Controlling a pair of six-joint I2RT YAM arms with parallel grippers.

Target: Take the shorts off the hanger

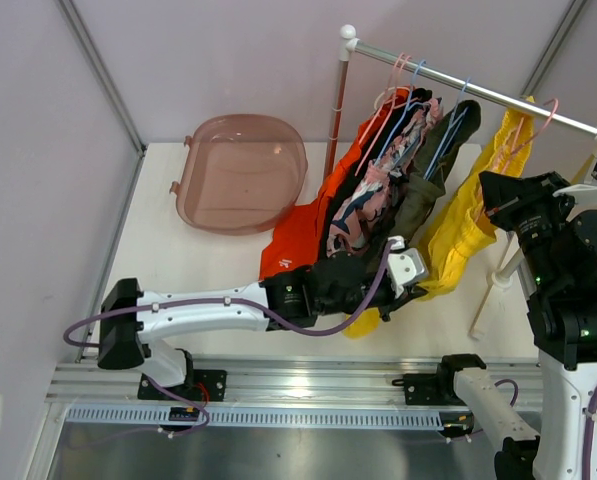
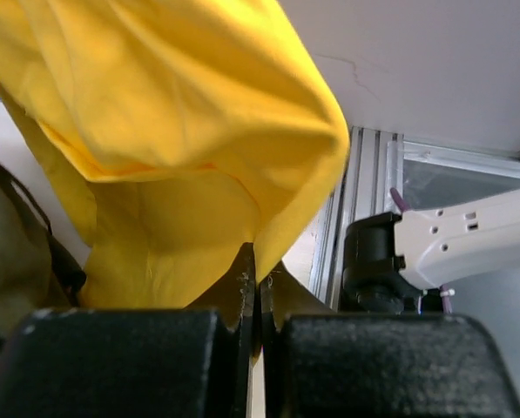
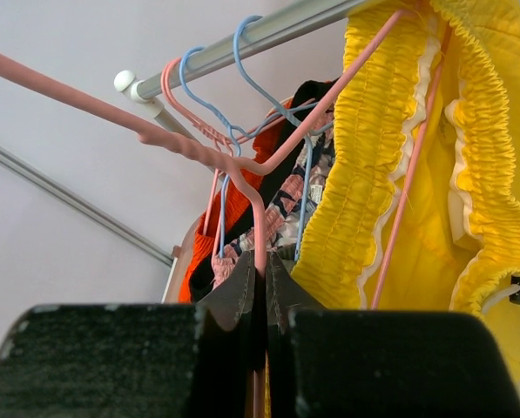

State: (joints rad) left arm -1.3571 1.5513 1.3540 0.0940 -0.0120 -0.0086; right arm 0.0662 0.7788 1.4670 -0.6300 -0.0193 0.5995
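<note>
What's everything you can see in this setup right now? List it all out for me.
yellow shorts: one, bright yellow, hanging at the right end of the rail
olive shorts: one, dark olive-green, left of the yellow pair
patterned shorts: one, pink with navy and white, mid-rail
black shorts: one, black, beside the patterned pair
orange shorts: one, bright orange, leftmost, its hem on the table
hangers: several, pink and blue, hooked on the rail
rail: one, silver, across the far right
basin: one, translucent pink, far left of the table
table: one, white
left gripper: black, shut on the yellow hem
right gripper: black, shut on a pink hanger
</note>
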